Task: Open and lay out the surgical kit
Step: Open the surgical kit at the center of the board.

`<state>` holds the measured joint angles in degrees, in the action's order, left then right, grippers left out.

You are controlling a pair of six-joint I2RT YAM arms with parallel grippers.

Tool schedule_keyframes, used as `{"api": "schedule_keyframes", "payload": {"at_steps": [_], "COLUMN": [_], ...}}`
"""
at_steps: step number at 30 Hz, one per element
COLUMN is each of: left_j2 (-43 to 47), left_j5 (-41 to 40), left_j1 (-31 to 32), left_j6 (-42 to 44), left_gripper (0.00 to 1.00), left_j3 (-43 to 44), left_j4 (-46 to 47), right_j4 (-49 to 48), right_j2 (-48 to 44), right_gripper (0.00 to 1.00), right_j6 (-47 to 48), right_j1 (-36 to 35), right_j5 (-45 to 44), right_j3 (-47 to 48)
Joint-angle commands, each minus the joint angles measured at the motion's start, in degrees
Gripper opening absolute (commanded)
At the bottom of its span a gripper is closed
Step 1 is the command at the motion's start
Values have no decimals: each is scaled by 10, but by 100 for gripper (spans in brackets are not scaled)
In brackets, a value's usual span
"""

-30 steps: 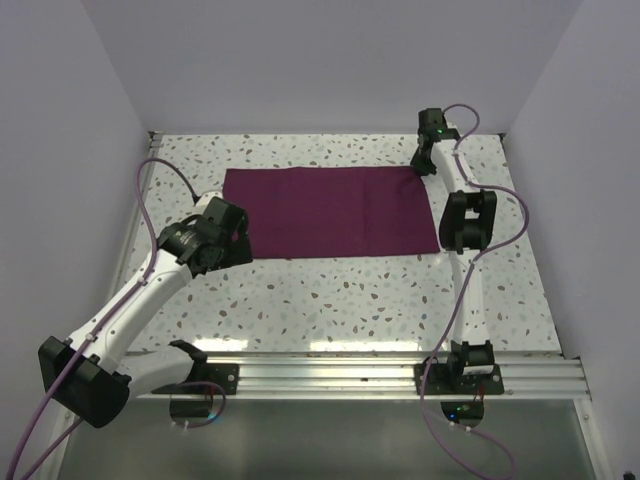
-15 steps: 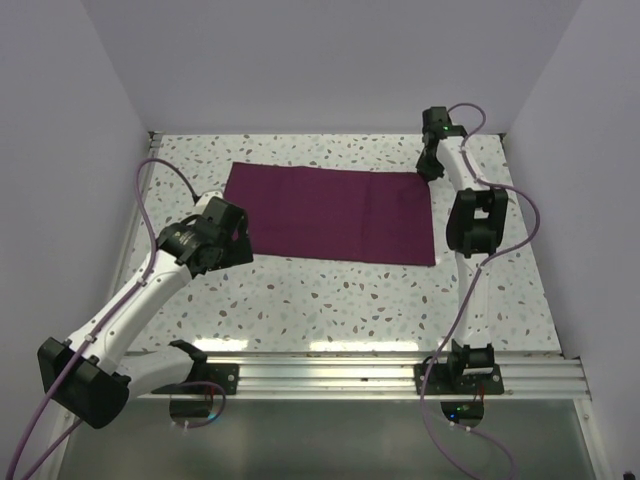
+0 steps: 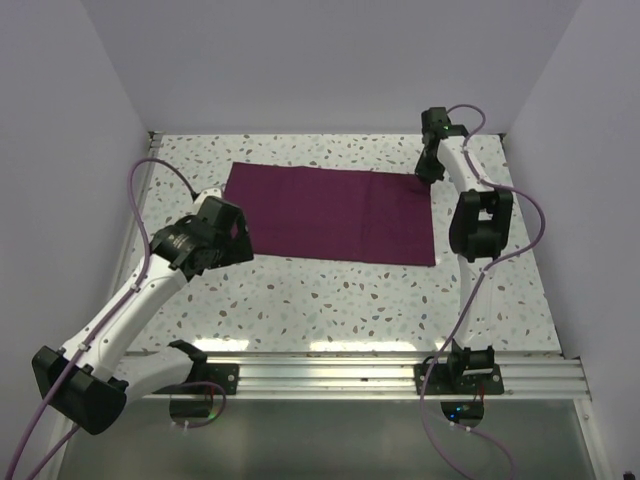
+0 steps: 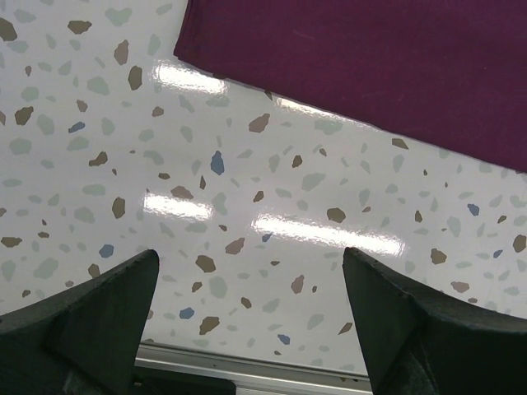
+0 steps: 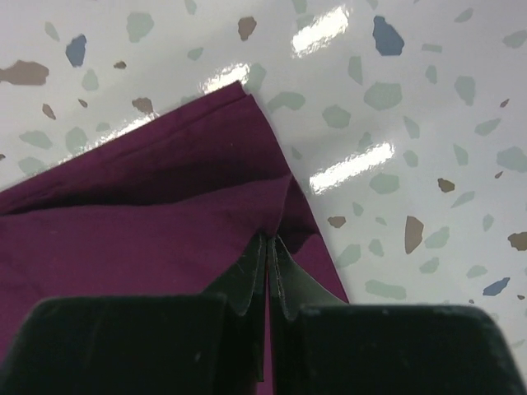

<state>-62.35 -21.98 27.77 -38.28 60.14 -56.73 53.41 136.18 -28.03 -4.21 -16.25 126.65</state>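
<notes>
The surgical kit shows as a dark purple cloth (image 3: pixel 330 213) lying flat on the speckled table, towards the back. My right gripper (image 3: pixel 429 172) is at the cloth's far right corner. In the right wrist view the right gripper (image 5: pixel 270 247) is shut on a raised fold of the cloth (image 5: pixel 148 222) just inside that corner. My left gripper (image 3: pixel 238 243) hovers by the cloth's near left corner. In the left wrist view the left gripper (image 4: pixel 247 271) is open over bare table with nothing between its fingers, and the cloth (image 4: pixel 370 58) lies beyond them.
White walls close in the table on the left, back and right. A metal strip (image 4: pixel 247 370) runs along the table edge below the left fingers. The aluminium rail (image 3: pixel 400 365) carrying both arm bases spans the near edge. Purple cables loop off both arms.
My right gripper has risen slightly at the cloth's far corner. The cloth's right side now lies squarer and reaches further forward. The left arm edged a little left.
</notes>
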Motion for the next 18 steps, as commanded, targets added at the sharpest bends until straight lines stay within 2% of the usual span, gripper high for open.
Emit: {"api": "schedule_keyframes", "payload": {"at_steps": [1, 10, 17, 18], "left_j2": [6, -61, -159, -181], "left_j5": [5, 0, -14, -27], "left_j1": [1, 1, 0, 0], "left_j6": [16, 62, 108, 112], "left_gripper": [97, 99, 100, 100], "left_j3": [32, 128, 249, 280], "left_j4": [22, 50, 69, 70], "right_j4": [11, -24, -7, 0], "right_j2": [-63, -193, -371, -424], "right_gripper": [0, 0, 0, 0], "right_j6": [4, 20, 14, 11], "right_j1": [-12, -77, -141, -156], "right_j5": [26, 91, 136, 147], "right_j3": [-19, -159, -370, -397]}}
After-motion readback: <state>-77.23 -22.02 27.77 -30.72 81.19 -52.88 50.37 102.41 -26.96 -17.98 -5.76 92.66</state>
